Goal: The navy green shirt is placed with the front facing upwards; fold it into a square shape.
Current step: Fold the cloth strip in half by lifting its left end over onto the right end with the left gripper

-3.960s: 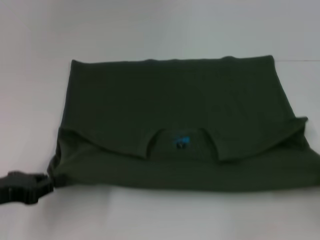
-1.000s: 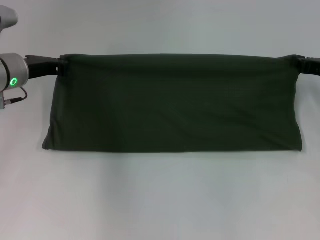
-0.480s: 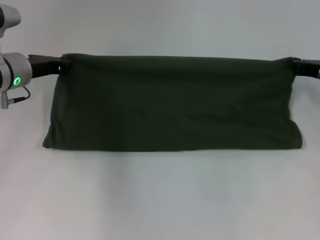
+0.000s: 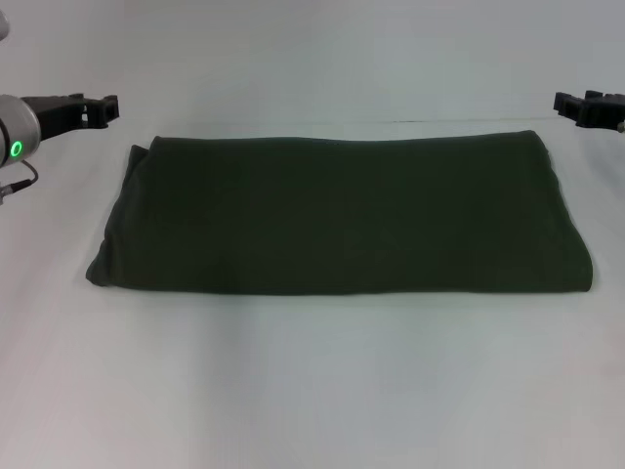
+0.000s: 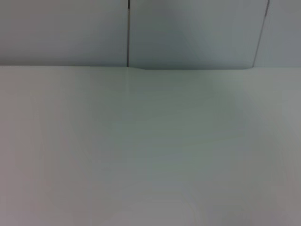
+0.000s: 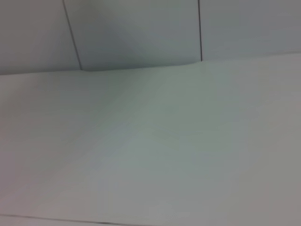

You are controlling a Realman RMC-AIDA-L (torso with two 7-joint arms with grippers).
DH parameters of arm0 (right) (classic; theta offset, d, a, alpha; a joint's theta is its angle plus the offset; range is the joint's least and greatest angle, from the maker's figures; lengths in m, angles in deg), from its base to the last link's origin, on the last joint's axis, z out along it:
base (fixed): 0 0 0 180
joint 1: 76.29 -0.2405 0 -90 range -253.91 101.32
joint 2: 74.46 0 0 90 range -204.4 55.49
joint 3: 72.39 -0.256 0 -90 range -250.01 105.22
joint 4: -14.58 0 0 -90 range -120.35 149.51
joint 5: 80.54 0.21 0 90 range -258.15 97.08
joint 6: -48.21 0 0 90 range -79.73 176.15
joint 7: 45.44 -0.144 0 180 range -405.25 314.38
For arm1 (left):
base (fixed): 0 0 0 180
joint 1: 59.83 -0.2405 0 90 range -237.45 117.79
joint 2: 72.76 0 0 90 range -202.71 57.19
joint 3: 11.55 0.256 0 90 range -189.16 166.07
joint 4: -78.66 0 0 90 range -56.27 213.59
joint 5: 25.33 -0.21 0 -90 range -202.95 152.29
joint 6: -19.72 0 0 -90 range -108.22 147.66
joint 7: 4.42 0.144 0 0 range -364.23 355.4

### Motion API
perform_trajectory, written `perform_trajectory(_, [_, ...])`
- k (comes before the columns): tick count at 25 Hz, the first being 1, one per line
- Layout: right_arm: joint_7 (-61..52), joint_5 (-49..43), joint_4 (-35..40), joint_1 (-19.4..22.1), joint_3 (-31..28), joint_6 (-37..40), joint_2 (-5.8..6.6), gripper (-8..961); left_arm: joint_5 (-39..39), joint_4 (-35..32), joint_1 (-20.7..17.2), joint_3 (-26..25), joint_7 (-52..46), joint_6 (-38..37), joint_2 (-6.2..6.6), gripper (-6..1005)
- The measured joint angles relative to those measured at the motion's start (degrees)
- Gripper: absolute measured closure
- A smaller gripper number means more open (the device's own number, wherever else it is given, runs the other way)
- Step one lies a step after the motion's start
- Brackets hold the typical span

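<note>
The navy green shirt [image 4: 342, 215] lies flat on the white table [image 4: 312, 391], folded into a wide plain green rectangle with no lettering or label showing. My left gripper [image 4: 103, 109] hovers just beyond the shirt's far left corner, open and holding nothing. My right gripper [image 4: 564, 106] hangs off the far right corner, also open and clear of the cloth. Neither wrist view shows the shirt or any fingers, only bare table [image 5: 150, 150] and wall.
A grey panelled wall [image 5: 188, 33] rises behind the table's far edge, also seen in the right wrist view as wall panels [image 6: 141, 28]. White tabletop surrounds the shirt on all sides.
Both grippers have let go of the shirt's far edge and pulled outward and back. The raised edge has dropped, and the shirt now lies flat as a folded rectangle.
</note>
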Motion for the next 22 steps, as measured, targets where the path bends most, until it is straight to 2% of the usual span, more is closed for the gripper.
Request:
perform_trajectory(5, [-2.82, 0.04, 1.22, 0.53, 0.00, 3.63, 0.50, 416, 0.13, -1.71, -1.04, 0.00, -1.01, -1.82, -0.13, 580])
perform_trajectory(8, [-5.87, 0.00, 2.97, 2.52, -0.01, 9.30, 0.72, 365, 0.14, -4.32, -2.68, 0.11, -2.31, -6.87, -0.32, 460])
perform_trajectory(11, [-8.62, -0.01, 5.83, 5.56, -0.03, 17.10, 0.76, 315, 0.14, -8.30, -5.24, 0.36, -2.90, -14.91, -1.19, 318])
perform_trajectory(16, [-13.68, -1.77, 9.84, 9.96, 0.12, 28.40, 1.04, 248, 0.22, -16.20, -10.15, 0.74, -2.57, -25.04, -3.92, 251])
perform_trajectory(22, [-20.21, -6.71, 10.58, 12.37, 1.33, 33.39, 3.03, 251, 0.86, -17.11, -14.02, 1.41, -3.44, -29.20, -3.84, 244])
